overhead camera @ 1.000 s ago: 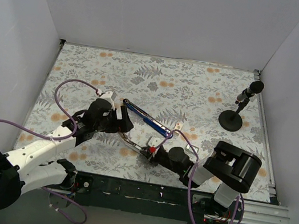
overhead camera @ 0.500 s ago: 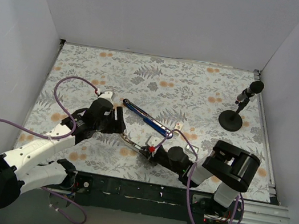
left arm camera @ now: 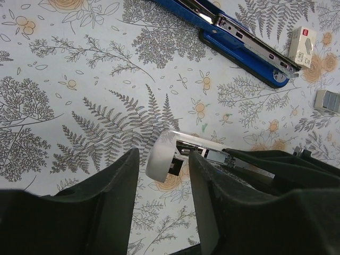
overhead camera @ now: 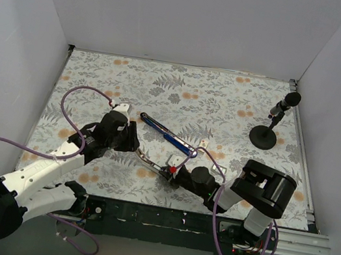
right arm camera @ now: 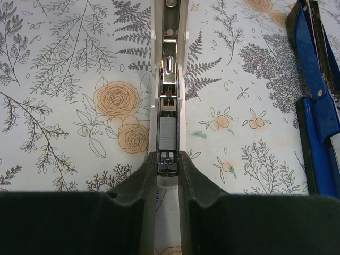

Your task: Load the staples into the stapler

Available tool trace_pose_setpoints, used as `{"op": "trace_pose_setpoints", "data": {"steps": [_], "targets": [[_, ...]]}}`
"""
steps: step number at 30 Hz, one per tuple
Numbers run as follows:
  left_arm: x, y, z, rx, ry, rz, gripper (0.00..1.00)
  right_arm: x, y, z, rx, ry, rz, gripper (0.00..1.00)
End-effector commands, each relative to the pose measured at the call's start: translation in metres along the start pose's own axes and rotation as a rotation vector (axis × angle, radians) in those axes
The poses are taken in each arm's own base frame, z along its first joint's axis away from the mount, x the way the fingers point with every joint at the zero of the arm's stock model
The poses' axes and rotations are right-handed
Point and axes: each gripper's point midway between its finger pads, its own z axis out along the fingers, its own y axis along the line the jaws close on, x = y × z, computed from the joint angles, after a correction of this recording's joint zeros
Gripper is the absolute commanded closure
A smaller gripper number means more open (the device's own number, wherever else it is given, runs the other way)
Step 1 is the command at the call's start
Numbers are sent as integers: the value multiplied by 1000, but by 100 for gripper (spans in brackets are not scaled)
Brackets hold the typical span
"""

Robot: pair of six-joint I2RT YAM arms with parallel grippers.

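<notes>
Right tool clenched on a white bar; left tool parted, straddling its rounded end; blue stapler lies open on desk.

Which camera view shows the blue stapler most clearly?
The left wrist view: the blue stapler lies open there, close up, with its metal rail visible. The top view shows it whole but small. The right wrist view catches only its edge.

White-and-black left arm, looping purple cables, matte black claw fingers, small red dot, perhaps a button
</notes>
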Motion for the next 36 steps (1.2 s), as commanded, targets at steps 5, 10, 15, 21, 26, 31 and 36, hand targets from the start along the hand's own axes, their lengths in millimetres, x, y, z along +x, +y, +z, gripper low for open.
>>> {"op": "trace_pose_setpoints", "data": {"steps": [5,10,15,21,26,31,36], "targets": [[-8,0,-1,-8,-2,22,63,-40,-7,9,19,-146,-10,99],[-8,0,-1,-4,-7,26,67,-39,-6,8,19,-144,-10,99],[-8,-8,-4,42,-1,23,72,-40,-7,9,21,-147,-8,99],[0,-30,-5,149,65,-3,74,-37,-7,11,21,-135,-7,99],[5,-58,-11,254,95,-40,78,-37,-10,12,37,-134,-3,99],[21,-74,-12,254,118,-31,82,-39,-13,13,58,-142,2,99],[37,-81,-7,260,147,-48,83,-42,-14,12,62,-151,8,99]]}}
